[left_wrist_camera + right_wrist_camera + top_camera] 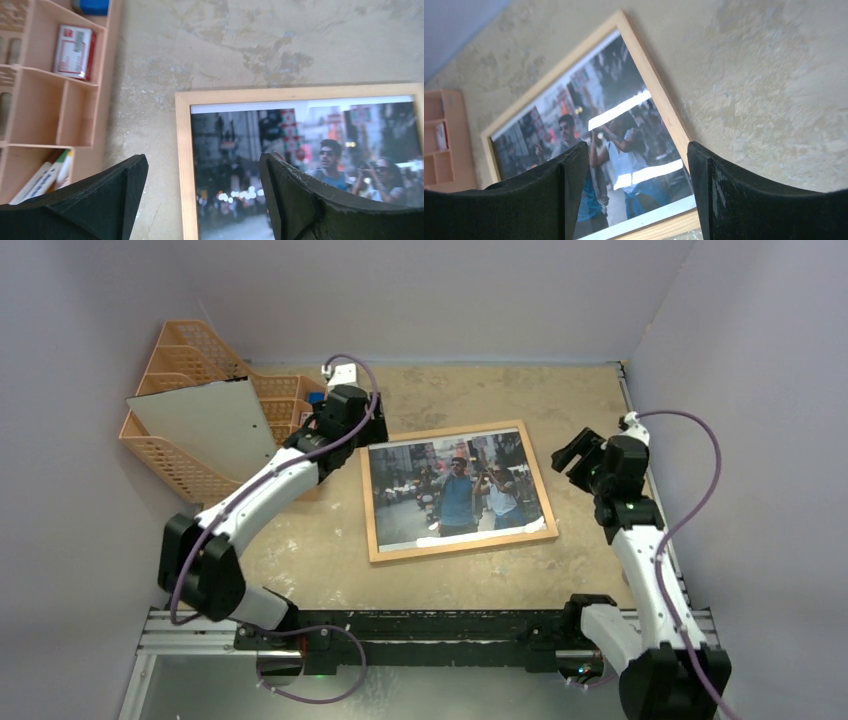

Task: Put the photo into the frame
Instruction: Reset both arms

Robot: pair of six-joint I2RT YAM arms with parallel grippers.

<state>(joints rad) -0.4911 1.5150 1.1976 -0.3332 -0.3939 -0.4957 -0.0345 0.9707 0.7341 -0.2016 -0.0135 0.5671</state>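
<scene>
The photo (455, 490) lies in the frame (445, 432), between and well below the left gripper (202, 165) and the right gripper (638, 150). Both are spread wide and hold nothing. The job looks nearly done, but one corner may need a push.

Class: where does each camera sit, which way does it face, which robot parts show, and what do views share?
Top external: high behind the near edge, looking down at the table; left arm, right arm show.
Left wrist: faces down at the frame (far left corner) and orange organizer; open left pincer shows.
Right wrist: slants across the frame; open right pincer shows.
Shared: all see the photo.
</scene>
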